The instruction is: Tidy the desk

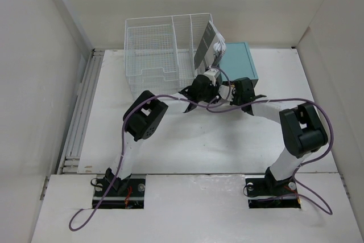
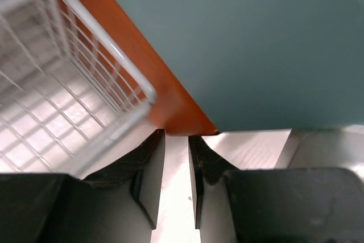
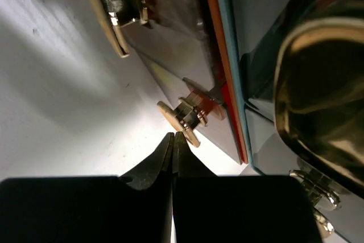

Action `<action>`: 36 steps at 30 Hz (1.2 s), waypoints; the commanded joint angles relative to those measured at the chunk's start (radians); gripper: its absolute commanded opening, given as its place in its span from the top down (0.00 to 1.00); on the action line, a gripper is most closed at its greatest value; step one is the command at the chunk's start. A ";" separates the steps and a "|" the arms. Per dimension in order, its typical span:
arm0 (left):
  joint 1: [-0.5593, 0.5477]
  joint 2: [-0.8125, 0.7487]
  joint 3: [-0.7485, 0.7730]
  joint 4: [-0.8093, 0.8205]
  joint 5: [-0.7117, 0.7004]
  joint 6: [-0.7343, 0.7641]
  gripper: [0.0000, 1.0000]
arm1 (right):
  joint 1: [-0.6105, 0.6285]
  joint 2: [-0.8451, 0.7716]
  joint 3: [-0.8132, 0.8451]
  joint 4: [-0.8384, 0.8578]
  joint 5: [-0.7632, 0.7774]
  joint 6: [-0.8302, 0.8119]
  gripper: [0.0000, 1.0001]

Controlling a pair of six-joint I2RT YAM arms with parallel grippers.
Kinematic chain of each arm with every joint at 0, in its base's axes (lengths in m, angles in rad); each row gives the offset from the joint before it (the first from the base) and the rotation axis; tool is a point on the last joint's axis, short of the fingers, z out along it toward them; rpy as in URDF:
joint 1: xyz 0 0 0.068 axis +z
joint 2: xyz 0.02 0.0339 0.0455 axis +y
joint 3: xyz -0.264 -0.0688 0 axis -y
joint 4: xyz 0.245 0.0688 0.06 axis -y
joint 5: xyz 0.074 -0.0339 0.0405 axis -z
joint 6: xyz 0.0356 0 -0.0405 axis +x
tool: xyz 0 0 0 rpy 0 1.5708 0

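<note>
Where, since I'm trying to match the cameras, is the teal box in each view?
Top external: teal box, upper centre-right, right of the wire basket.
Left wrist: fills the upper right.
Right wrist: teal edge right of centre, behind the brass knob.
Shared landmark: the box's orange strip, in both wrist views.

Honestly, nothing readable is showing up in any of the three views. The only thing looking like print is on the white packet (image 1: 208,40) that's leaning in the right end of the wire organizer (image 1: 149,49). It's showing some grey patterning and a few dark marks, but they're coming out far too small and blurry to make out a word, brand or number.
</note>
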 commanded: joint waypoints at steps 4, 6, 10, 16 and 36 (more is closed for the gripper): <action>-0.013 -0.115 0.013 0.156 0.046 0.016 0.79 | 0.028 0.044 0.092 0.161 0.123 0.058 1.00; -0.013 -0.115 0.013 0.156 0.055 0.016 0.79 | 0.028 0.044 0.092 0.161 0.123 0.058 1.00; -0.013 -0.115 0.013 0.156 0.076 0.007 0.79 | 0.028 0.000 0.051 0.161 0.094 0.068 1.00; -0.013 -0.124 0.004 0.156 0.099 0.007 0.78 | -0.001 -0.158 0.011 -0.036 -0.119 0.035 1.00; -0.042 -0.244 -0.126 0.165 0.116 0.029 0.74 | -0.268 -0.456 0.063 -0.564 -0.575 0.070 1.00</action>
